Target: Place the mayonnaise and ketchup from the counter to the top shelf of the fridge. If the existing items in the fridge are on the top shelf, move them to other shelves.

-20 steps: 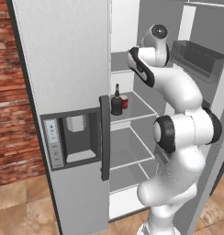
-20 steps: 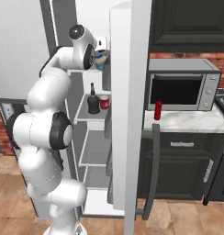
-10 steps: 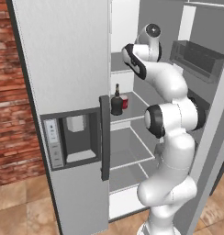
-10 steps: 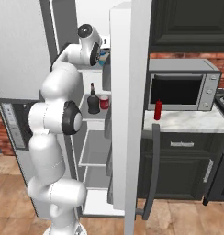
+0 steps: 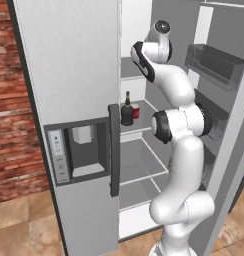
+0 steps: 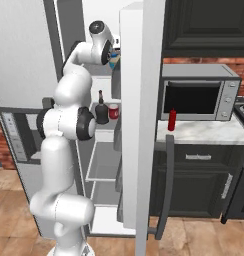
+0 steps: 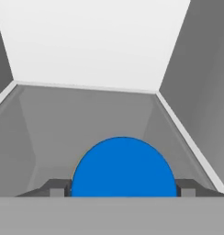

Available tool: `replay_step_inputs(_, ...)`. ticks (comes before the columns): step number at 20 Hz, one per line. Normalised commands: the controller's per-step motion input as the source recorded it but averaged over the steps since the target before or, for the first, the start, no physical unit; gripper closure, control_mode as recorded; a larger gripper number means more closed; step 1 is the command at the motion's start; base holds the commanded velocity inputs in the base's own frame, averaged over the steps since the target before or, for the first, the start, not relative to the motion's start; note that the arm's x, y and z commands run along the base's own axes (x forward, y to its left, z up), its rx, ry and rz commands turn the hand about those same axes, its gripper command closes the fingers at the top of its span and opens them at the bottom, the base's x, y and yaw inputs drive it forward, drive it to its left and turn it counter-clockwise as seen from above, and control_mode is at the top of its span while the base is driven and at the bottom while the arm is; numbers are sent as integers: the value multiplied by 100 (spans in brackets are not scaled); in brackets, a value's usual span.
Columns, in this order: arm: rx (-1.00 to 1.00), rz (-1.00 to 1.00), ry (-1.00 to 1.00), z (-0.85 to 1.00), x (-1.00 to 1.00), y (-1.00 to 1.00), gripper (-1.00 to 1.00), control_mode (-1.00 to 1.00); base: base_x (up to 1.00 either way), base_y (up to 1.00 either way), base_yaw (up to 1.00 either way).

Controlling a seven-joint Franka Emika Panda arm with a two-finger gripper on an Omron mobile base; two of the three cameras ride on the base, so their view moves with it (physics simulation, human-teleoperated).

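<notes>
1. Between the fingertips [image 7: 56, 188], hand view: blue lid [image 7: 123, 167], presumably the mayonnaise, with the gripper [image 7: 123, 189] clamped on its sides above the top shelf [image 7: 100, 114].
2. Shelf below: dark bottle [image 5: 126, 111] beside a red can [image 5: 136, 110].
3. Beyond the fridge door, on the counter [image 6: 209, 134]: ketchup [image 6: 172, 119], unmoved.
4. Risk: releasing too high could topple the jar; a tilted hand would cause it.

Fridge top shelf [image 7: 109, 110]: grey floor, white back wall; blue-lidded jar [image 7: 123, 167] over it, contact w/ shelf not discernible; middle shelf [image 5: 139, 126]: dark bottle [image 5: 127, 111] upright, red can [image 5: 136, 111] just beside it; table [image 6: 204, 131], marble top: red ketchup bottle [image 6: 172, 119] upright, microwave [image 6: 199, 99] near it.
</notes>
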Motion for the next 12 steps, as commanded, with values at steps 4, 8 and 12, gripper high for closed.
replay_step_inputs(4,0,0,-1,-28,0,0,-100,-100,0,0,0)
replay_step_inputs(8,0,0,-3,-5,0,0,-100,-100,0,0,0)
replay_step_inputs(12,0,0,-8,-1,0,0,-100,-100,0,0,0)
